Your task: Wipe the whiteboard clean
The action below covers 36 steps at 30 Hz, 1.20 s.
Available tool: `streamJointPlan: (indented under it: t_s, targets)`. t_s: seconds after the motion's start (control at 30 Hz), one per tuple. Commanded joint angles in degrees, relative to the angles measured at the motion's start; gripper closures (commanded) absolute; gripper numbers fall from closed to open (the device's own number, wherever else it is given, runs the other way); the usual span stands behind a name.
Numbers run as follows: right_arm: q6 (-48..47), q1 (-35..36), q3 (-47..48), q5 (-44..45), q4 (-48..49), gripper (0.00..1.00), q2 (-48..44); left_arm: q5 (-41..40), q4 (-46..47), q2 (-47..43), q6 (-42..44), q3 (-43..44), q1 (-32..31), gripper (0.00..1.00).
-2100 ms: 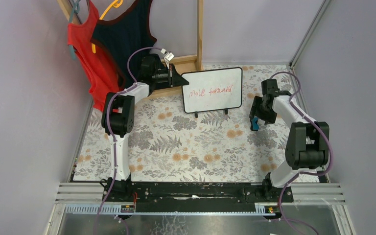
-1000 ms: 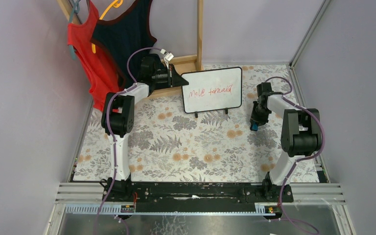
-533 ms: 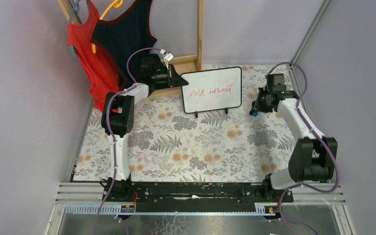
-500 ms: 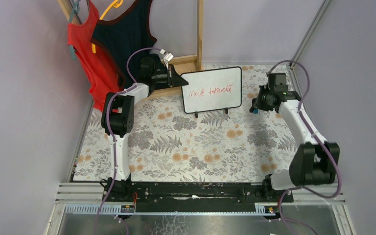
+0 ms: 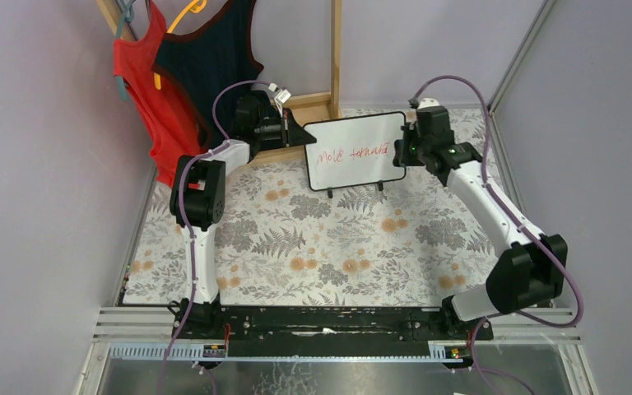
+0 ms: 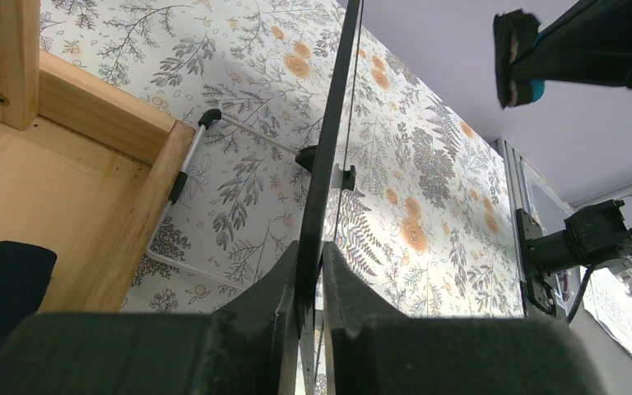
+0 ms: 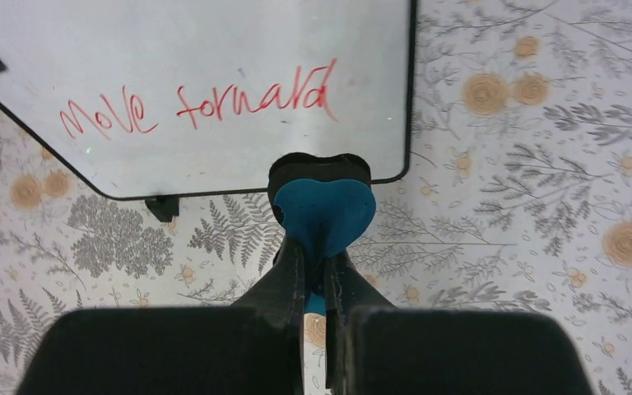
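The whiteboard [image 5: 354, 156] stands upright at the back of the table with red handwriting [image 7: 197, 103] across it. My left gripper [image 5: 303, 134] is shut on its left edge; in the left wrist view the black frame [image 6: 331, 140] runs edge-on between the jaws of the left gripper [image 6: 311, 267]. My right gripper [image 5: 405, 151] is at the board's right edge, shut on a blue eraser [image 7: 322, 210] with a black pad. In the right wrist view the eraser sits in front of the board's lower right corner, below the writing. The left wrist view shows the eraser [image 6: 517, 58] near the board's face.
A wooden post [image 5: 336, 49] with a base block [image 6: 66, 164] stands behind the board. A red top [image 5: 144, 99] and a dark top [image 5: 206, 66] hang at the back left. A floral cloth [image 5: 313, 247] covers the table. Purple walls close in on both sides.
My right arm has swung from the table's right side up and left to the board's right edge, with the blue eraser in its jaws. The left arm and the board have not moved.
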Motion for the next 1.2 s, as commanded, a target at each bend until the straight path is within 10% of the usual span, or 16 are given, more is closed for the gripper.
streamJointPlan:
  t_s: [0.0, 0.67, 1.17]
  targets:
    - [-3.5, 2.5, 0.1, 2.2, 7.8, 1.00, 1.6, -3.1, -4.7, 1.2, 3.3, -2.5, 0.4, 1.00]
    - [-5.2, 18.6, -9.2, 8.2, 37.7, 1.00, 9.8, -3.5, -6.1, 1.5, 4.3, -2.5, 0.4, 1.00]
    - [-3.2, 25.5, -0.7, 11.8, 38.6, 1.00, 22.8, -3.6, -6.9, 1.4, 4.8, -2.9, 0.4, 1.00]
